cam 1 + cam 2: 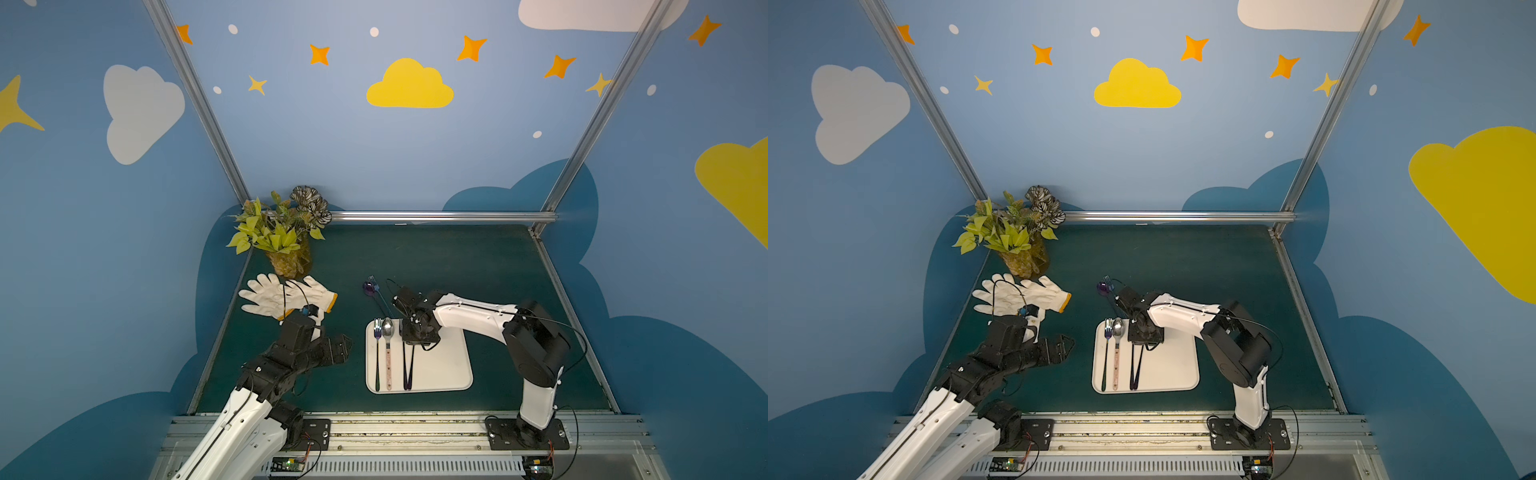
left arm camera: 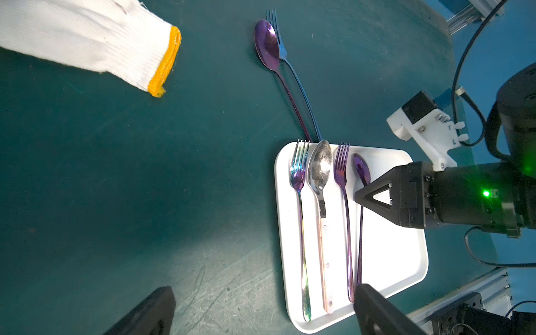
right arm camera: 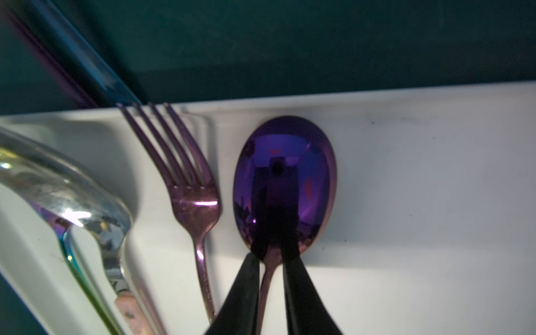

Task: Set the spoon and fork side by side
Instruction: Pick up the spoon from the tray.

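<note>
The dark green surface point(image 1: 457, 270) carries a white tray point(image 1: 449, 365) near its middle, toward the near edge. A potted plant point(image 1: 278, 232) stands in the far left corner, and a pair of white gloves point(image 1: 282, 293) lies just in front of it.

The left pincer point(image 1: 338, 349) hangs left of the tray, spread wide and holding nothing. The right pincer point(image 3: 271, 261) is down over the tray's far part, its fingers point(image 3: 246, 278) set narrowly on either side of the neck of the purple spoon point(image 2: 361, 169). Whether they press it cannot be told.

Four pieces lie parallel on the tray's left half, heads toward the far rim. From the left they are a rainbow fork point(image 2: 298, 185), a silver spoon point(image 2: 319, 171), the purple fork point(image 2: 342, 174) and the purple spoon just right of it.

Beyond the tray's far left corner, a second purple spoon point(image 2: 266, 43) and a blue fork point(image 2: 278, 37) lie together on the surface.
</note>
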Motion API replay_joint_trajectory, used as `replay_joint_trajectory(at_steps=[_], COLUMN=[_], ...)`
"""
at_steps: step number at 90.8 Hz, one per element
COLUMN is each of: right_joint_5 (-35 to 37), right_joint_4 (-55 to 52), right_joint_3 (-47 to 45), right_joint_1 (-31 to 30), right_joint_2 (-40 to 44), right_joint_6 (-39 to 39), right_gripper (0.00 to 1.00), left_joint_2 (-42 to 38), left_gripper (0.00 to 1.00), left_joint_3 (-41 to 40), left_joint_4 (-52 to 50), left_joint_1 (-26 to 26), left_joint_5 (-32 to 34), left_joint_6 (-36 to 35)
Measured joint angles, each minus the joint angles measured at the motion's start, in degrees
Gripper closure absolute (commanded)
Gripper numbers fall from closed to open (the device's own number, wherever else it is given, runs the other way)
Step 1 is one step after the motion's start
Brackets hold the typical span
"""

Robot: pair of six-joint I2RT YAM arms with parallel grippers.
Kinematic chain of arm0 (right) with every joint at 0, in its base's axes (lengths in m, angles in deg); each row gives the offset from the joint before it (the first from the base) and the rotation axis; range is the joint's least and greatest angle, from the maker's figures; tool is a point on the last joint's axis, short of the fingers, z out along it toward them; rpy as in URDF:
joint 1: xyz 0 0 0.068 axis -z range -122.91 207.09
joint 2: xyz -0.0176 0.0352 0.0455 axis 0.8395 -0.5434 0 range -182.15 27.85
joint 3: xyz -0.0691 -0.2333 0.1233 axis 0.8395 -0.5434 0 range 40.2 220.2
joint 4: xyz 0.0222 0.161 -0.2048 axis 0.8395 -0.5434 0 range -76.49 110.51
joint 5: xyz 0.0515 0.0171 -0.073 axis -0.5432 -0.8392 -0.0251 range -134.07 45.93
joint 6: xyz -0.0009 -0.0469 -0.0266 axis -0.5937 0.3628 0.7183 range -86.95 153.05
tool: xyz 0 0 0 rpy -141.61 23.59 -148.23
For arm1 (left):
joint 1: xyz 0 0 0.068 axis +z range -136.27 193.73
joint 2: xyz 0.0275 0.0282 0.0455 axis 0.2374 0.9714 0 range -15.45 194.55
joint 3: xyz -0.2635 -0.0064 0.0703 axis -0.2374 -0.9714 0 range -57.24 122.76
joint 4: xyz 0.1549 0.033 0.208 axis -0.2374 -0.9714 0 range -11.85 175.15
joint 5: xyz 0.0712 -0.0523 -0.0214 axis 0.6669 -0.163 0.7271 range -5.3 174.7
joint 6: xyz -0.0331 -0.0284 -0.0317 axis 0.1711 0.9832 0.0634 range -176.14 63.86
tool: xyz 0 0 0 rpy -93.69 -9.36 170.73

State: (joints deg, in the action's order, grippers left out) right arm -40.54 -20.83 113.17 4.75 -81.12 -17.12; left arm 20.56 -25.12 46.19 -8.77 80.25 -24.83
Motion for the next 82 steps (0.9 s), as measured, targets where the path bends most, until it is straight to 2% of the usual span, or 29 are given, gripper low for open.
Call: replay_joint_trajectory(at_steps=[12,29,52,66,82], right_joint_5=[-0.15,-1.40,-3.21,-4.85,-9.29], right_joint_4=[-0.02,1.09,3.04,4.35,8.11], right_joint_3=[0.00,-0.46,-3.04,-7.28,-12.00], right_joint_1=[0.24,0.96,2.69,4.94,7.65], right_joint_2=[-0.02,0.07,2.62,8.50,17.35], right_joint_6=[-0.07,-0.33,-0.09,1.05,2.84], right_gripper=[0.87,1.00,1.00,1.00,1.00], left_joint_2=[0.00,0.00,0.00,0.50,1.81], left_gripper=[0.00,0.00,0.00,0.00,0.02], left_joint_3=[0.00,0.00,0.02,0.15,-0.83], left_joint_4=[0.00,-0.02,-0.02,1.60,10.14], left_joint_1=[0.00,0.00,0.00,-0.02,-2.21], left_joint_5=[0.00,-0.04,-2.16,-7.82,-16.98], left_joint_6=[0.00,0.00,-0.02,-0.02,0.98])
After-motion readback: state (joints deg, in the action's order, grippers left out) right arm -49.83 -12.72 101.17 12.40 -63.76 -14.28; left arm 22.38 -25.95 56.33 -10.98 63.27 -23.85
